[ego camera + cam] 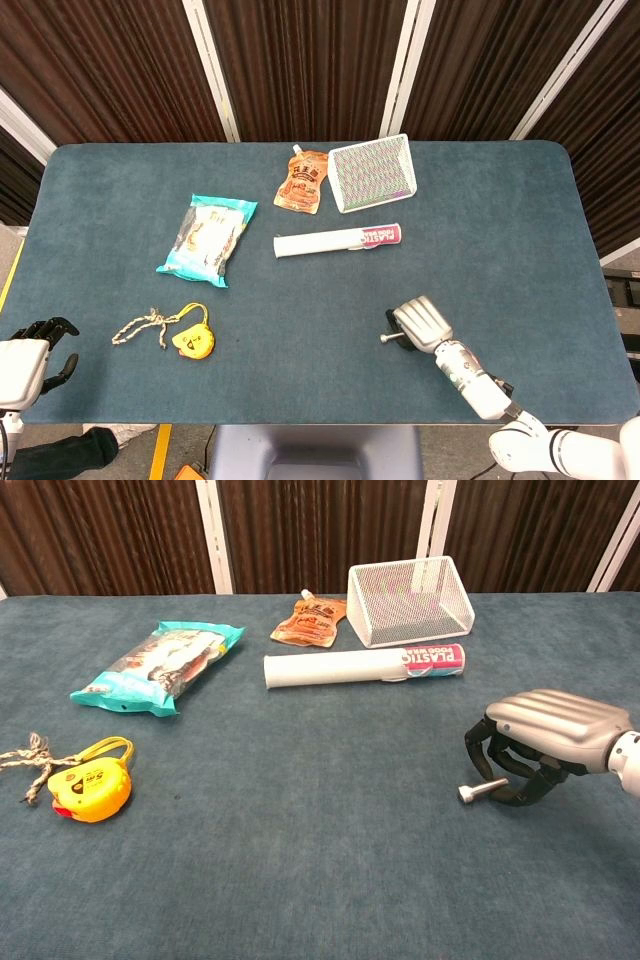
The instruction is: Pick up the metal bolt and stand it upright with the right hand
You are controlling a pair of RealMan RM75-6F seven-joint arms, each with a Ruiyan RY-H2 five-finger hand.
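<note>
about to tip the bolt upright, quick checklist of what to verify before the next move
1. Bolt held by right hand: ok, the fingers curl around the metal bolt.
2. Bolt orientation: not ok, it lies roughly level, head pointing away from the hand.
3. Bolt clear of the table: cannot tell.
4. Space around the bolt: ok, the white tube and mesh basket sit well away.
5. Left hand out of the way: ok, at the table's near left corner.
</note>
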